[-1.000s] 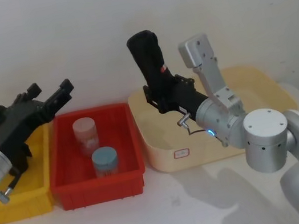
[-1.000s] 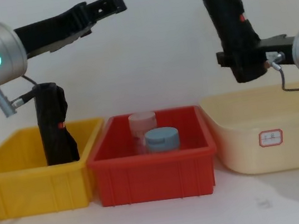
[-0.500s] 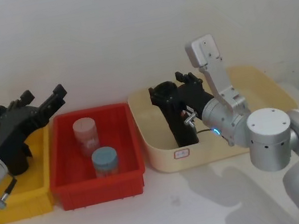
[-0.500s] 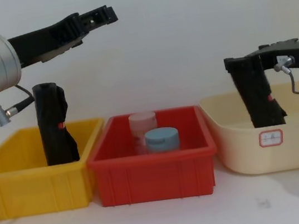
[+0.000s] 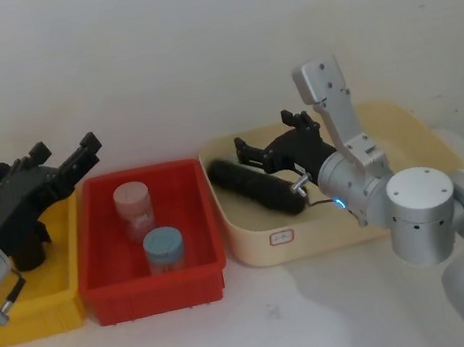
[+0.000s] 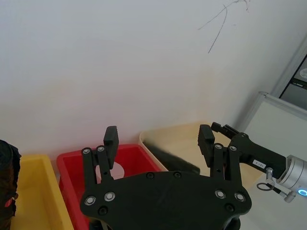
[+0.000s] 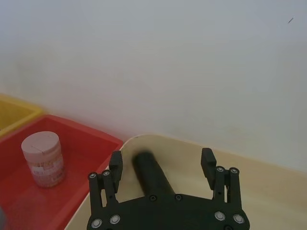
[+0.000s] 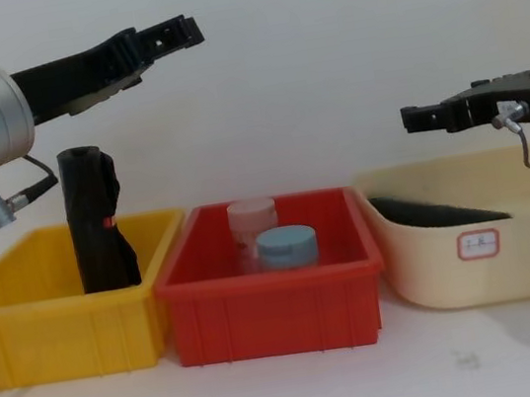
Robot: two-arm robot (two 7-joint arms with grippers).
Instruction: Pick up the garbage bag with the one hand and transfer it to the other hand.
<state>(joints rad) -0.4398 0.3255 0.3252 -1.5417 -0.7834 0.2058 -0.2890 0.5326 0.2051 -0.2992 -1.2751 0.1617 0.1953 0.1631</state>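
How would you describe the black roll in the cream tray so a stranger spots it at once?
A yellow bin, a red bin and a cream tray stand in a row. In the tray, at the robot's right, the garbage bag lies below the open right gripper. It lies flat, whereas its look-alike roll stands upright in the yellow bin, near the left gripper.

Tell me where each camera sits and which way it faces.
Head: high, looking down on the red bin; left gripper and right gripper show.
Chest: low, looking across it; both grippers enter from the sides.
Left wrist: behind its open fingers, facing the wall.
Right wrist: behind its open fingers, above the bag.
Shared: all four see the red bin.
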